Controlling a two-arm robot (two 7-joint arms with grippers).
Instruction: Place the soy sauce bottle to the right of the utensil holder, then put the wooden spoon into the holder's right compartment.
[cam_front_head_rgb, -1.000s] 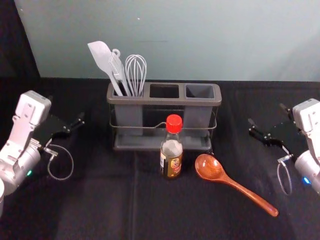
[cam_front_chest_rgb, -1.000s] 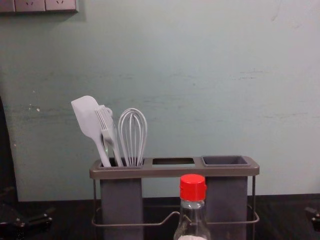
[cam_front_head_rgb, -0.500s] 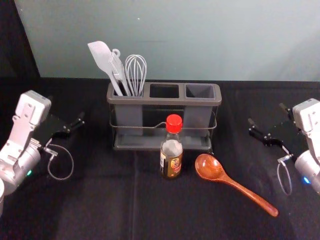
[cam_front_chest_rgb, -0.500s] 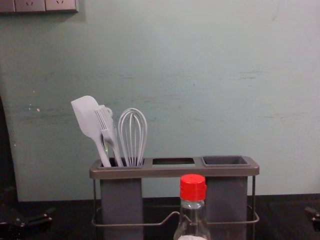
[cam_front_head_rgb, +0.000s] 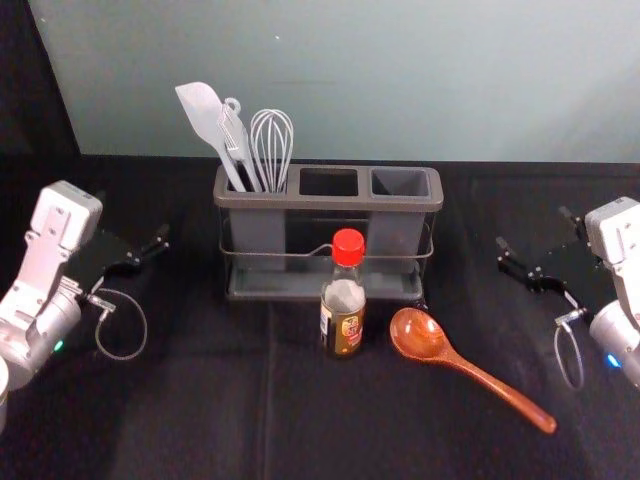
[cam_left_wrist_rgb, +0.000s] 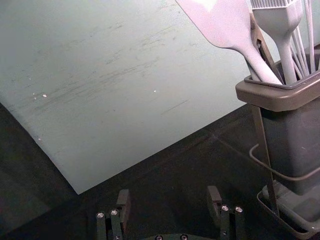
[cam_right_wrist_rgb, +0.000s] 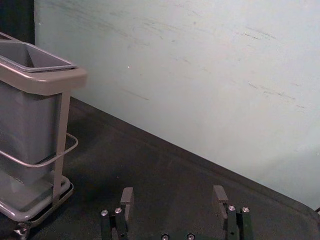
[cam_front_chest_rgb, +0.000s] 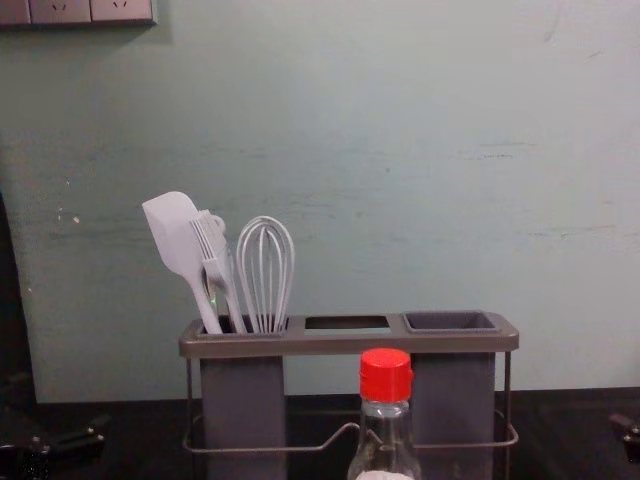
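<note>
The soy sauce bottle (cam_front_head_rgb: 343, 305) with its red cap stands upright in front of the utensil holder (cam_front_head_rgb: 300, 201). To its right lies the wooden spoon (cam_front_head_rgb: 478, 374), bowl toward the bottle, handle angled to the front right. The holder's right compartment (cam_front_head_rgb: 400, 183) holds nothing. At the left side is my left gripper (cam_front_head_rgb: 136, 232), and at the right side my right gripper (cam_front_head_rgb: 536, 246), both away from the objects. In the left wrist view the left gripper (cam_left_wrist_rgb: 171, 210) is open and empty; in the right wrist view the right gripper (cam_right_wrist_rgb: 173, 210) is too.
A white spatula (cam_front_chest_rgb: 178, 240), a brush (cam_front_chest_rgb: 217, 260) and a whisk (cam_front_chest_rgb: 265, 275) stand in the holder's left compartment. A pale wall (cam_front_head_rgb: 400, 80) rises behind the black-covered table (cam_front_head_rgb: 200, 420).
</note>
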